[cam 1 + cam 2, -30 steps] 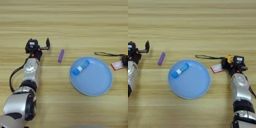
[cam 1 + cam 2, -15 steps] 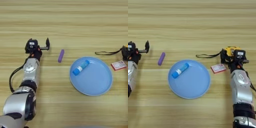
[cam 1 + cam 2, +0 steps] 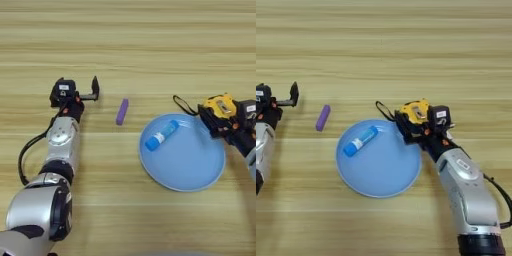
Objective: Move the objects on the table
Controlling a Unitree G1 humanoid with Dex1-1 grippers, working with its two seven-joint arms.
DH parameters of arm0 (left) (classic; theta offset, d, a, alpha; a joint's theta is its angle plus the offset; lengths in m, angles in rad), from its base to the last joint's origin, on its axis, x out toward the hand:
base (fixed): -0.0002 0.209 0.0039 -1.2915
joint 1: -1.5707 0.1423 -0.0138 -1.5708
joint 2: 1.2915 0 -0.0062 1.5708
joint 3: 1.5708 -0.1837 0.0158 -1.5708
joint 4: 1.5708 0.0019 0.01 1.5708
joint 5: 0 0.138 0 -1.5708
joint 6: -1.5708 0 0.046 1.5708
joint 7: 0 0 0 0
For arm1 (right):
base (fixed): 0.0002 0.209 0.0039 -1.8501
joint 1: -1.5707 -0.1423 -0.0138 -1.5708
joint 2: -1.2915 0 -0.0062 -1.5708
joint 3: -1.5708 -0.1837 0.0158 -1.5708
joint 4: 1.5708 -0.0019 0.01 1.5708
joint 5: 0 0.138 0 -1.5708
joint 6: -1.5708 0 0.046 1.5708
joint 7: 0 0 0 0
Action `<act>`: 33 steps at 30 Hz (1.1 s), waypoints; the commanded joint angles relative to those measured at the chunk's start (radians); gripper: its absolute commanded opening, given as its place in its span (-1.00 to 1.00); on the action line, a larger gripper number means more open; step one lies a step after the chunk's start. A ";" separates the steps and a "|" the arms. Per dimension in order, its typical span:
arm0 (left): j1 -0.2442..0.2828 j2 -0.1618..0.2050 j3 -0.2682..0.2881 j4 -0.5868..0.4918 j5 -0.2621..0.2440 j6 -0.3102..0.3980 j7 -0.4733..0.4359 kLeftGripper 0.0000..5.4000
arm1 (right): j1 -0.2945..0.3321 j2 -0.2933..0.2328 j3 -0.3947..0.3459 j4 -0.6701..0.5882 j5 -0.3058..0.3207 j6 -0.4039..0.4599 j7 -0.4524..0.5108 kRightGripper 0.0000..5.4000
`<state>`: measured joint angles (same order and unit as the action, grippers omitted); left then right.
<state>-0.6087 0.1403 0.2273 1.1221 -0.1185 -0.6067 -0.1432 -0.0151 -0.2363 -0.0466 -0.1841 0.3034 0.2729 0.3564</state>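
Left eye view: my left gripper (image 3: pixel 79 91) hovered above the table (image 3: pixel 130 45) at the left, its 2 black fingers spread wide with nothing between them. The purple bar (image 3: pixel 122 111) lay just right of it, apart from the blue plate (image 3: pixel 192 172), where a blue-and-white tube (image 3: pixel 161 135) lay tilted.

Right eye view: my right gripper (image 3: pixel 410 124) sat at the plate's upper right rim, its fingers clamped on the yellow-and-black tape measure (image 3: pixel 415 110). The black wrist strap (image 3: pixel 384 111) trailed left of it, along the plate's upper edge. I could not see the red-and-white box in either view.
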 commanded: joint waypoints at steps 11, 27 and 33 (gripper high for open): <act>-0.023 0.008 -0.002 0.010 0.007 -0.007 0.005 1.00 | -0.006 -0.009 0.039 0.060 0.053 0.093 0.094 0.68; -0.021 0.008 -0.002 0.007 0.007 -0.009 0.004 1.00 | -0.016 0.001 0.104 0.138 -0.026 0.048 0.120 0.67; -0.020 0.009 -0.002 0.006 0.006 -0.009 0.004 1.00 | -0.012 0.005 0.104 0.121 -0.018 0.035 0.134 0.86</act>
<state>-0.6091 0.1404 0.2269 1.1246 -0.1186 -0.6067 -0.1405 -0.0255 -0.2345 0.0577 -0.0377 0.2790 0.3249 0.4776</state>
